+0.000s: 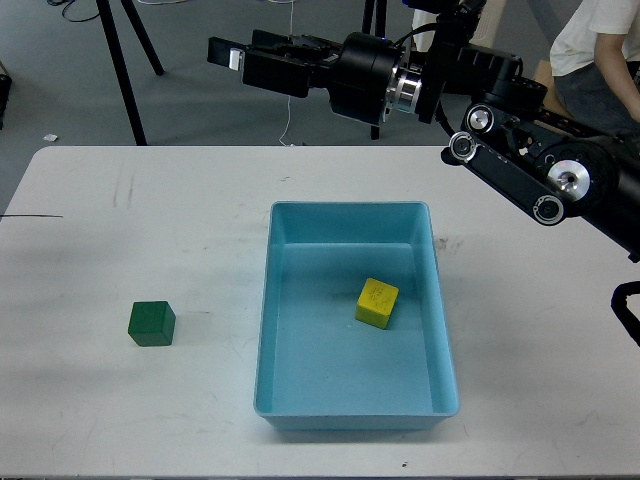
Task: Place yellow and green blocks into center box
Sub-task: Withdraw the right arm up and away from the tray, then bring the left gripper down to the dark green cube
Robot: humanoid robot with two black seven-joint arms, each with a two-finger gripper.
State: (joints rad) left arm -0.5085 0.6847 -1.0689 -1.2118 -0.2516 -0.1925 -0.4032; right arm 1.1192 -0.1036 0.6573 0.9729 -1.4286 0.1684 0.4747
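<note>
Blue box (350, 418) holds yellow block (377, 302); green block (151, 323) outside; right claw (222, 52) empty, gap unclear.

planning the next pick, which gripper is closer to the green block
Right, the only one in view. The right gripper hangs beyond the table's far edge, up and right of the green block. No left gripper shows.

Lab or workshop: white worktable (120, 220), grey floor, black tripod legs (125, 60), seated person (600, 50).
</note>
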